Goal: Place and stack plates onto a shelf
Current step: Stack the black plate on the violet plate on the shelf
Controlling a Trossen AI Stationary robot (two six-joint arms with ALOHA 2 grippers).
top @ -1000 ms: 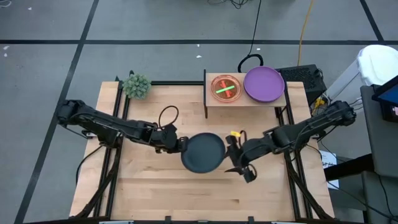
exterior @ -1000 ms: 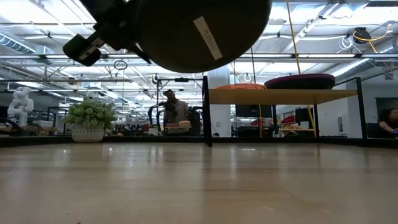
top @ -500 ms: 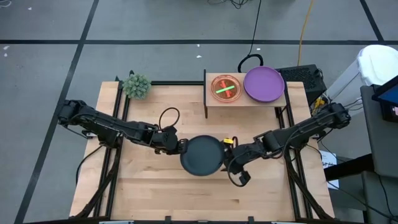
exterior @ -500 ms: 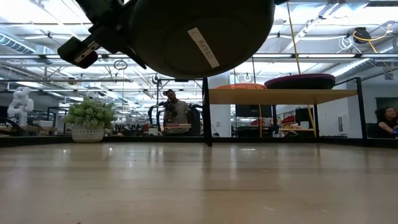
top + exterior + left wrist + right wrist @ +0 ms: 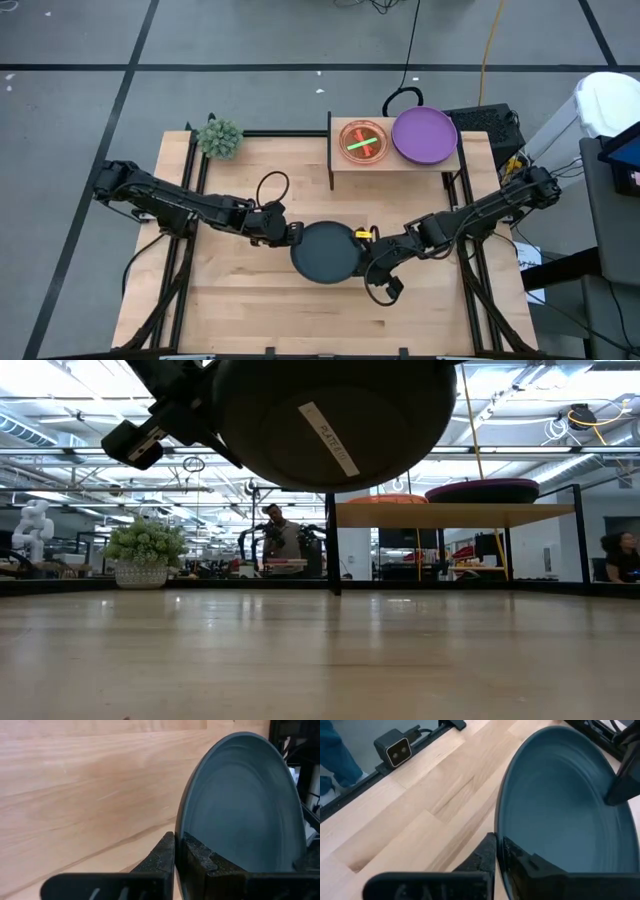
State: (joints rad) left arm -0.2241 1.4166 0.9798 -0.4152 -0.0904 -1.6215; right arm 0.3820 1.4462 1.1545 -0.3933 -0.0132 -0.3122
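Note:
A large dark teal plate (image 5: 325,252) hangs over the middle of the table between both arms; the low view shows its underside (image 5: 325,415) with a white label. My left gripper (image 5: 178,840) is shut on its left rim and my right gripper (image 5: 499,840) on its right rim. At the far edge stands the shelf (image 5: 395,160), bearing a pink-red plate with green showing in it (image 5: 363,140) and a purple plate (image 5: 424,135), both lying flat on its top. My left gripper pinches the plate's rim (image 5: 179,826) on the side toward the table's left edge, one finger on the inner face (image 5: 200,860) and one on the underside. The fingers slant down from the left. The plate is clear of the table. My right gripper pinches the opposite rim (image 5: 497,827), on the side toward the table's right edge, one finger on the inner face (image 5: 525,865) and one beneath. It comes slanting down from the right. The plate hangs between the two grippers, roughly level.
A small spiky green plant (image 5: 219,137) stands at the far left corner. A black cable loop (image 5: 270,186) sticks out from the left arm's wrist above the table. The near half of the table (image 5: 320,320) is bare wood. People sit in the room beyond the table (image 5: 285,540).
My right gripper has come down and toward the table's left, rolled its wrist, and shut on the plate's right rim. The plate has stayed lifted in my left gripper's hold, hardly shifting.

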